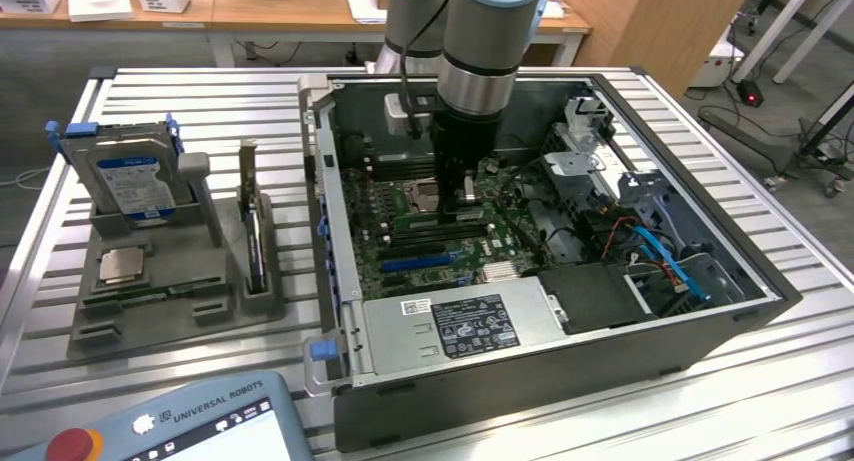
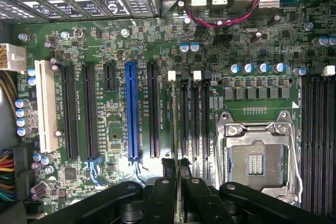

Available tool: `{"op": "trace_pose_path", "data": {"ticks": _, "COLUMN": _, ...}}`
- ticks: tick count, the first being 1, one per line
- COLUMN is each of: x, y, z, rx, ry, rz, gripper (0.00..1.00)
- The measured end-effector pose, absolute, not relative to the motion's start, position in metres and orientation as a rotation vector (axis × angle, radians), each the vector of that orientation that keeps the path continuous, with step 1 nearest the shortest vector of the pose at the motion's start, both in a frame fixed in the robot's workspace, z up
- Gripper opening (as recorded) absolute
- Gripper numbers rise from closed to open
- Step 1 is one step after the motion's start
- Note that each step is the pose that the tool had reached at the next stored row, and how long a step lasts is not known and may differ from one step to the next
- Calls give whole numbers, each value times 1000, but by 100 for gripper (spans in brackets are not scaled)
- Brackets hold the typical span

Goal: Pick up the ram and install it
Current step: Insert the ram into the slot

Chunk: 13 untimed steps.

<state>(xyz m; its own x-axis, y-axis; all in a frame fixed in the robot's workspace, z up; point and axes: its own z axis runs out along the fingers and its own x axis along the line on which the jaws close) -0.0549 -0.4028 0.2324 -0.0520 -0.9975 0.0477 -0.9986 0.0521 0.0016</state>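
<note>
**Inside the open computer case: pincer clenched on the ram over the memory slots**

Inside the computer case (image 1: 747, 291), which lies open on the slatted worktop (image 1: 747, 411), the arm reaches down to the motherboard (image 2: 252, 51). In the wrist view, the pincer (image 2: 176, 165) is clenched on the ram (image 2: 174, 119). The ram is seen edge-on as one thin line between the two fingers. It runs along the row of memory slots (image 2: 194, 124), between the blue slot (image 2: 132, 108) and the empty processor socket (image 2: 257, 156). Whether its lower edge already sits in a slot or hangs just above it cannot be told.

In the exterior view, the pincer (image 1: 461, 196) stands upright over the middle of the board. Well apart, at that view's left, a grey tray (image 1: 94, 326) carries a hard drive (image 1: 134, 176), an expansion card (image 1: 251, 221) and a processor chip (image 1: 123, 266).

The ram is probably light and stiff, but thin and easy to damage. The flat faces near the upper long edge look like the safe place to hold it, away from the contacts. A tilted grip could probably bend it or jam it in the slot.
</note>
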Motion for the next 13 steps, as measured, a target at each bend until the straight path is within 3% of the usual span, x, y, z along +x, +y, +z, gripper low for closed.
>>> {"op": "trace_pose_path", "data": {"ticks": 13, "x": -55, "y": -403, "z": 229, "rx": 2138, "ry": -2252, "rz": 49, "gripper": 13}}
